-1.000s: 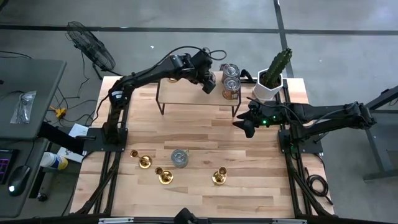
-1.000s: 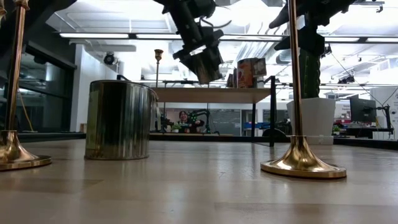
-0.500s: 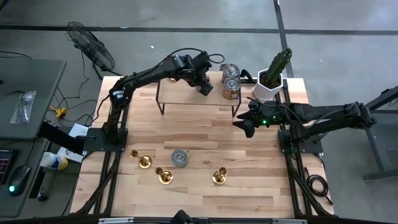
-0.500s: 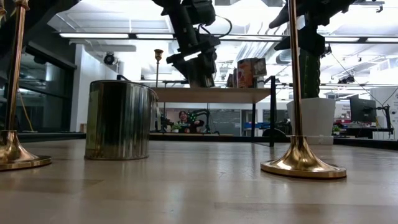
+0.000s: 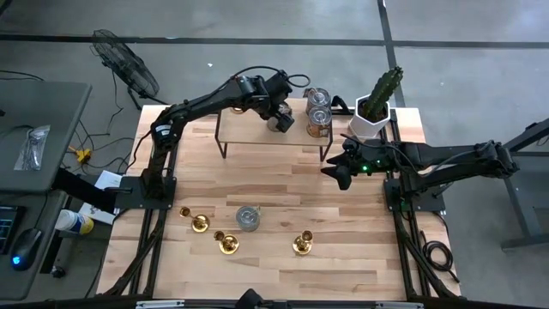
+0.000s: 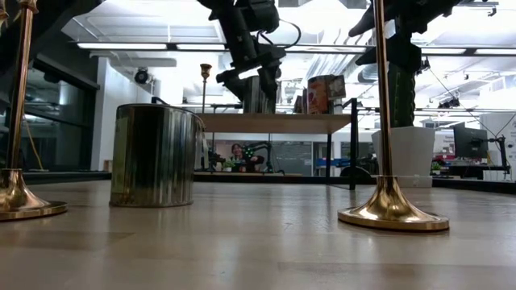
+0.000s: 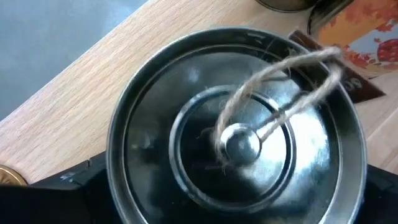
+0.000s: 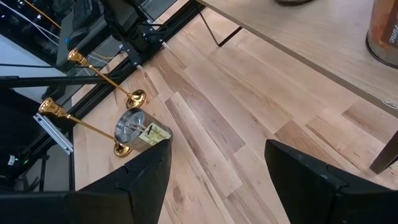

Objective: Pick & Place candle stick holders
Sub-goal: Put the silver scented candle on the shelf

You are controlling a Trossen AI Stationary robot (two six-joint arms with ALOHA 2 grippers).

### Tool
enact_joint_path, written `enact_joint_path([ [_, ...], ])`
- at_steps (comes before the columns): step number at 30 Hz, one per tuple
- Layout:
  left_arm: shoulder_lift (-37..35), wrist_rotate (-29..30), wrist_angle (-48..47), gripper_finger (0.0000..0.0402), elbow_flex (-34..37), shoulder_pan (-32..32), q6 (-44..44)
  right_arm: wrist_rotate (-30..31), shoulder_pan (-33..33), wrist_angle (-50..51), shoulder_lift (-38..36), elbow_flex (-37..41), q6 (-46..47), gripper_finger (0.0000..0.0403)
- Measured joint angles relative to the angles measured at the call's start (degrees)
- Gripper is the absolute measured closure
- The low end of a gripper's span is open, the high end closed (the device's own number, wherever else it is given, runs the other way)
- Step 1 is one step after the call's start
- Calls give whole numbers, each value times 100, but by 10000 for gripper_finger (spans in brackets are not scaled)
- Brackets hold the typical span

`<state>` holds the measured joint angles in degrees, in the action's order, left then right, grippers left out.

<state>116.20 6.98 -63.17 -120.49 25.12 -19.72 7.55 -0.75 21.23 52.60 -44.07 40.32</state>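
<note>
Three gold candle stick holders stand on their round bases on the near part of the table (image 5: 200,223) (image 5: 227,243) (image 5: 302,245); two show in the low view (image 6: 16,105) (image 6: 385,121). A fourth (image 6: 205,87) stands on the dark-legged shelf (image 5: 257,130) at the far side. My left gripper (image 5: 279,122) is over the shelf, open around a silver tin can (image 7: 236,137) with a twine loop on its lid. My right gripper (image 5: 336,178) hangs open and empty at the table's right. My left gripper has the tin can's side wall just under its rim (image 7: 115,168) between its two fingers (image 7: 68,193), one on each side. The fingers come from above, pointing down. The can is upright, its bottom (image 6: 258,111) at the shelf top; whether it rests there I cannot tell.
Another tin can (image 5: 247,217) stands on the table among the holders. Two more cans (image 5: 318,124) stand on the shelf's right end, beside a cactus in a white pot (image 5: 375,112). Bare wood lies between the shelf and the holders.
My left gripper has gone down toward the shelf with the tin can and a little toward the table's left edge. The can, tilted a second ago, has turned upright and come down to the shelf top.
</note>
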Motion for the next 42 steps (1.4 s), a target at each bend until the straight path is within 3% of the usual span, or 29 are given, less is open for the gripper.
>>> enact_joint_path([
  [18, -2, 2, 196, 18, 0, 0, 355, -2, 0, 4, 0, 0, 0, 151],
  [22, -2, -236, 239, 18, 0, 1, 656, -2, 0, 41, 0, 0, 0, 151],
  [31, -2, -166, 564, 18, 2, 0, 1651, -6, 0, 155, 0, 0, 2, 151],
  [42, -9, -365, 921, 18, 2, 0, 1652, -28, 0, 155, 0, 0, 2, 151],
])
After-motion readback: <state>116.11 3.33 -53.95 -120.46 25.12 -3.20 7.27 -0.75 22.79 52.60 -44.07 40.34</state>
